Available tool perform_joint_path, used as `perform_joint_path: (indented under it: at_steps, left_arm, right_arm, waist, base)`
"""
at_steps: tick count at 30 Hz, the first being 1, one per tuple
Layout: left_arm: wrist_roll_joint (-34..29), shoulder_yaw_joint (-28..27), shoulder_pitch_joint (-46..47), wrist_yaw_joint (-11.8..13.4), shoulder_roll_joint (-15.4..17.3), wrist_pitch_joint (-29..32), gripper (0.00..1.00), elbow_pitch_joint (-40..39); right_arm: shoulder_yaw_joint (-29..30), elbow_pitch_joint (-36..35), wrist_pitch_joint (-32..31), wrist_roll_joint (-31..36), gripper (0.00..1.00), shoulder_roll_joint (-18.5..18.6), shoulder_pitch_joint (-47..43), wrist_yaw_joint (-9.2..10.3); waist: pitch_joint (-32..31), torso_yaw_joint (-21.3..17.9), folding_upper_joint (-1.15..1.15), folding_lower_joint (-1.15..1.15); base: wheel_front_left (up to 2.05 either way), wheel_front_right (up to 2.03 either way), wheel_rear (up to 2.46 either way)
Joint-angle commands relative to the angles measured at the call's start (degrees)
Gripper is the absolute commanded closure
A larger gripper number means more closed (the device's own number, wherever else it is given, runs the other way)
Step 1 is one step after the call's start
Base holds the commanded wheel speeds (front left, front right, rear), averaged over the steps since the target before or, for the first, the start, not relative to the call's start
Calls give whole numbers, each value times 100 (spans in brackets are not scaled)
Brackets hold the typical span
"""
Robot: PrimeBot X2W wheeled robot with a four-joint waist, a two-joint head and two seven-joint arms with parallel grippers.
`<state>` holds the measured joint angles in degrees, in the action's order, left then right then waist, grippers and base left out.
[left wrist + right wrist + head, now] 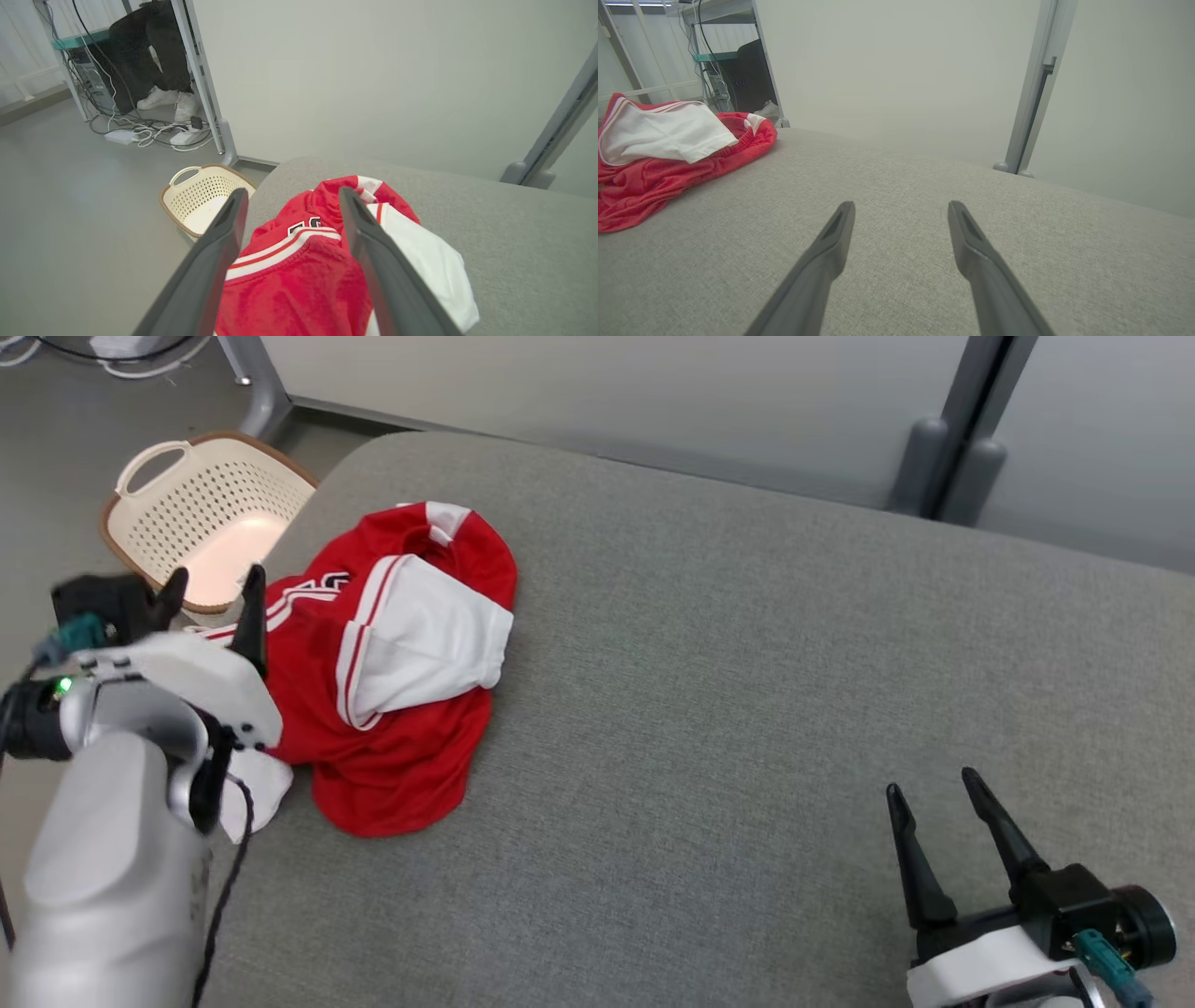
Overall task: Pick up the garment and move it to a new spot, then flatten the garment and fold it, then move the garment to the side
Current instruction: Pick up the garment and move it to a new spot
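Basically nothing's done yet, I'd say: the garment [392,681] is a crumpled red-and-white heap on the grey cushion [747,709], right under and ahead of the left gripper [215,574], whose fingers are spread with nothing between them. The right gripper [933,782] is spread and empty too, with the heap well off to its left. So the pickup, move, flattening, folding and the shift aside all look left to do.
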<state>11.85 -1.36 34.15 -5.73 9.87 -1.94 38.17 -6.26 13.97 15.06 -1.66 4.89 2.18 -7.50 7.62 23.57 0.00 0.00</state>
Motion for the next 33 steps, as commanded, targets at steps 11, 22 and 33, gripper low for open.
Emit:
perform_joint_path:
  at_steps: [11,22,33]
  left_arm:
    - [649,-224,1921,-82,434,2599,0,2225]
    - [875,-302,1915,2,427,2833,0,3111]
    - [950,-217,2067,-150,607,963,100,2812]
  right_arm:
    - [61,-203,16,65,0,274,426,2]
    - [89,-256,16,75,0,317,705,2]
    - [122,-56,16,-24,0,239,740,2]
  waist:
    - [1032,-715,0,0]
    - [1480,-797,0,0]
    - [1087,-743,0,0]
  base:
    - [0,0,0]
    - [0,0,0]
    - [0,0,0]
